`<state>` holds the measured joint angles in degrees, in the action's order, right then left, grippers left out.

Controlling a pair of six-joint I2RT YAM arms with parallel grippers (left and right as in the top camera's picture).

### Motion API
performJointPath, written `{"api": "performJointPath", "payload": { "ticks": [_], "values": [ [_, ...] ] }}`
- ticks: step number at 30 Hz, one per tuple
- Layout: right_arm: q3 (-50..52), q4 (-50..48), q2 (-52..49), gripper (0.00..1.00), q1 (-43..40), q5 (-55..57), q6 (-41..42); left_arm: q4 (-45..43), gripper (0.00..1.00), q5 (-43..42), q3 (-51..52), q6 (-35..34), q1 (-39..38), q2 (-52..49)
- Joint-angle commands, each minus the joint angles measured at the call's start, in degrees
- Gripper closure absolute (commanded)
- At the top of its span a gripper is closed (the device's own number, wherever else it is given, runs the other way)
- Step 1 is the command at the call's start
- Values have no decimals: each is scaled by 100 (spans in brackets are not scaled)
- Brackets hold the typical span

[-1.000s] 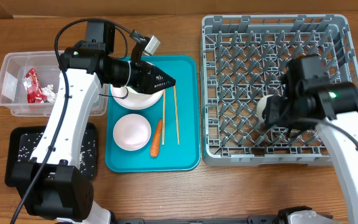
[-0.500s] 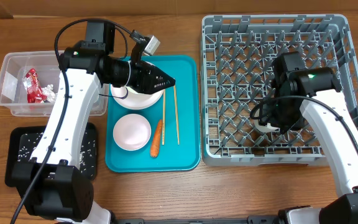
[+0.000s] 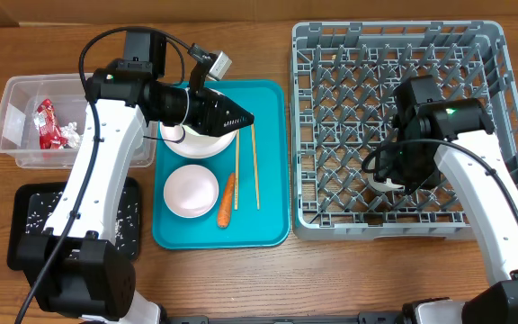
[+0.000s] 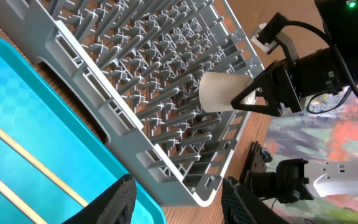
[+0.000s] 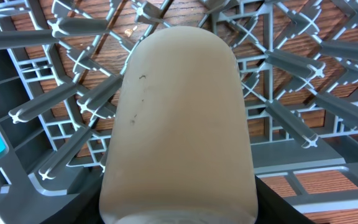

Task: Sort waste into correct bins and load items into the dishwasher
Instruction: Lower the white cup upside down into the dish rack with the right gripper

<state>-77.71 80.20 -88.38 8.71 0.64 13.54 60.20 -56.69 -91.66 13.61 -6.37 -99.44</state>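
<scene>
My right gripper (image 3: pixel 390 173) is shut on the small white cup (image 3: pixel 381 183), low among the pegs at the front of the grey dishwasher rack (image 3: pixel 331 54). In the right wrist view the cup (image 5: pixel 179 118) fills the frame between my dark fingers (image 5: pixel 73 208). In the left wrist view the cup (image 4: pixel 221 92) lies sideways in that gripper. My left gripper (image 3: pixel 239 117) hovers open and empty over a white bowl (image 3: pixel 192 144) on the teal tray (image 3: pixel 272 220). A second bowl (image 3: pixel 192 191), an orange carrot (image 3: pixel 227 200) and the chopsticks (image 3: pixel 254 166) lie on the tray.
A clear tub (image 3: pixel 16 144) at the far left holds a red wrapper (image 3: pixel 45 123) and white paper. In front of it, a black tray (image 3: pixel 25 225) holds rice-like scraps. The left wrist view shows the rack's near wall (image 4: pixel 166 155) beyond the tray.
My right arm has lowered and turned, carrying the cup down among the rack's front pegs. The left arm has not moved.
</scene>
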Motion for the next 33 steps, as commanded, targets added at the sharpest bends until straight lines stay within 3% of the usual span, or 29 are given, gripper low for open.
{"api": "performJointPath", "payload": {
  "ticks": [1,11,17,33],
  "values": [
    [127,-103,-37,70,35,-376,-7,0,53,39,0,-37,-20,-44],
    [127,-17,-37,69,35,-376,-7,-4,53,37,0,-35,-20,-44],
    [127,-101,-37,55,35,-376,-4,-2,53,92,0,-37,-20,-44],
    [127,-236,-37,55,35,-369,-319,-2,52,203,0,-101,-20,-44]
  ]
}}
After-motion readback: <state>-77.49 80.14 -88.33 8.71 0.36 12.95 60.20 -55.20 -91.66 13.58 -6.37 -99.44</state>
